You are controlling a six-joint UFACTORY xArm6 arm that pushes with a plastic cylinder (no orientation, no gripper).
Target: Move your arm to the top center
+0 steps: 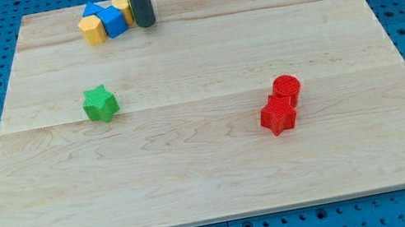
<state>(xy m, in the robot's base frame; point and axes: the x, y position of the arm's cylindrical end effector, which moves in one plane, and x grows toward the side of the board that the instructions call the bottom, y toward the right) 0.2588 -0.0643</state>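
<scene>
My tip (145, 23) rests at the table's (222, 177) twelve o'clock edge, slightly left, beside a blue-and-yellow cluster (107, 18) at its nine o'clock. A green star (100, 104) lies toward seven, red blocks (280, 106) toward four (no hand here).
</scene>
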